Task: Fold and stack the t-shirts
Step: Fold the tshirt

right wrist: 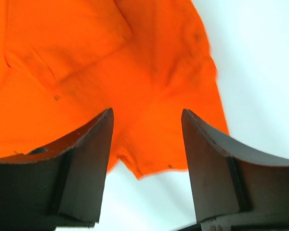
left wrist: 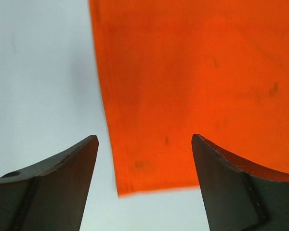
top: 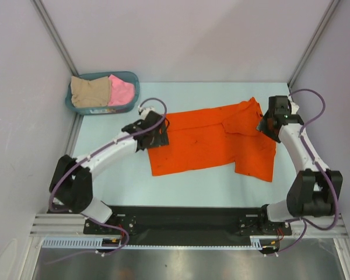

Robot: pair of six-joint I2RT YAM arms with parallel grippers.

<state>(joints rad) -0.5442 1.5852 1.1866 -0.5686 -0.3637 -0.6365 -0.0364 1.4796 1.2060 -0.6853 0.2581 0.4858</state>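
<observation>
The top view alone shows the pink t-shirt [top: 122, 91] and beige t-shirt [top: 88, 92] in the basket [top: 133, 76], with the orange t-shirt [top: 210, 143] flat on the bench [top: 116, 175]. Wrist views show the left end effector [left wrist: 144, 140] and right end effector [right wrist: 147, 114] wide, empty.

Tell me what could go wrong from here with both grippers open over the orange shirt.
1. The left gripper is open over just one corner of the orange t-shirt. Closing there might catch only a thin edge, which could slip out when lifted.
2. The right gripper hangs open over creased cloth near a pointed tip. It may pinch bunched cloth, so the fold could come out crooked.
</observation>
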